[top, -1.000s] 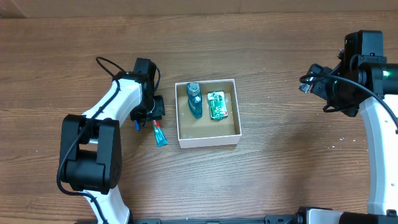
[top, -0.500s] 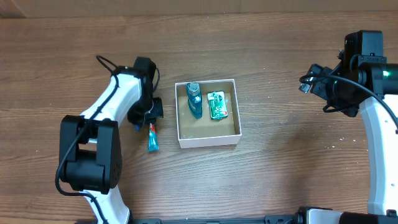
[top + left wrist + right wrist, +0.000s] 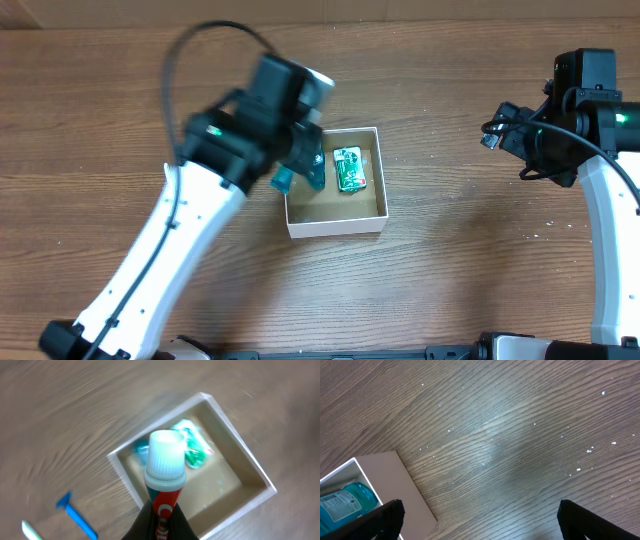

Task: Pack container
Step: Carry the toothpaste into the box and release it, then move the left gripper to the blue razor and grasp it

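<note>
The container (image 3: 335, 229) is a small square box with white walls and a brown floor, at the table's middle. It holds a blue bottle (image 3: 316, 176) and a green packet (image 3: 348, 168). My left gripper (image 3: 291, 165) is shut on a red and teal toothpaste tube (image 3: 163, 491) with a white cap and holds it in the air over the container's left wall (image 3: 250, 462). The bottle (image 3: 139, 450) and packet (image 3: 194, 446) show behind the cap. My right gripper (image 3: 480, 525) is open and empty, far right of the container (image 3: 387, 477), and it also shows in the overhead view (image 3: 520, 135).
A blue razor (image 3: 77, 516) lies on the wooden table left of the container, hidden under my left arm in the overhead view. The bottle (image 3: 345, 502) shows at the right wrist view's left edge.
My left gripper has lifted the toothpaste tube off the table left of the container and swung it up and right, over the container's left side. The right arm has not moved.
</note>
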### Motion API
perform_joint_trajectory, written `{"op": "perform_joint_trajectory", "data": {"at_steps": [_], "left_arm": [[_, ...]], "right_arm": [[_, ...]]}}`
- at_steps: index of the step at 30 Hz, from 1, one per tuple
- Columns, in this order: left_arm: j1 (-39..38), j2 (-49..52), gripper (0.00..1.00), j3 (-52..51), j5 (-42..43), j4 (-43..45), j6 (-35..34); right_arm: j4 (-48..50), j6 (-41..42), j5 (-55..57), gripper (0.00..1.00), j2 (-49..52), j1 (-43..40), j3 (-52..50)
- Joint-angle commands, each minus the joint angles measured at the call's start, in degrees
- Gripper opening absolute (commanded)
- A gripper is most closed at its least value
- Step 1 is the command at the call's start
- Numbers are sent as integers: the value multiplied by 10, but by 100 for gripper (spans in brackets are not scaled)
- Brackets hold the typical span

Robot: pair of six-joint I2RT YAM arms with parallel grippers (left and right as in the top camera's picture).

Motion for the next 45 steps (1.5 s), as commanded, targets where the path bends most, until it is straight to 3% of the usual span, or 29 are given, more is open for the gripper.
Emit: {"op": "perform_joint_trajectory", "data": {"at_steps": [1, 10, 14, 16, 18, 19, 20, 23, 25, 28, 32, 38, 45], "left_arm": [[-64, 49, 4, -2, -27, 7, 137], [-78, 197, 4, -2, -22, 5, 114], [-85, 218, 6, -1, -12, -3, 89], [-94, 212, 28, 15, -13, -23, 88], [-102, 201, 43, 55, -18, -61, 87], [-106, 194, 74, 82, -19, -84, 85], [-108, 188, 86, 107, -23, -105, 77], [-108, 161, 89, 195, -61, -174, 32], [-103, 136, 100, 238, -112, -203, -13], [-76, 93, 100, 251, -178, -215, -91], [43, 64, 100, 251, -169, -238, -167], [222, 94, 100, 187, -43, -215, -168], [298, 180, 100, 27, 1, -114, -168]], "right_arm": [[2, -2, -1, 100, -10, -3, -2], [3, -2, -1, 100, -10, -3, -2], [2, -2, -1, 100, -10, -3, -2], [3, -2, -1, 100, -10, -3, -2], [3, -2, -1, 100, -10, -3, -2], [3, -2, -1, 100, -10, -3, -2], [4, -2, -1, 100, -10, -3, -2], [4, -5, -1, 100, -10, -3, -2], [4, -9, -1, 100, -10, -3, -2], [4, -9, -1, 100, -10, -3, -2], [5, -11, -1, 100, -10, -3, -2], [5, -11, -1, 100, -10, -3, -2], [5, -11, -1, 100, -10, -3, -2]]}}
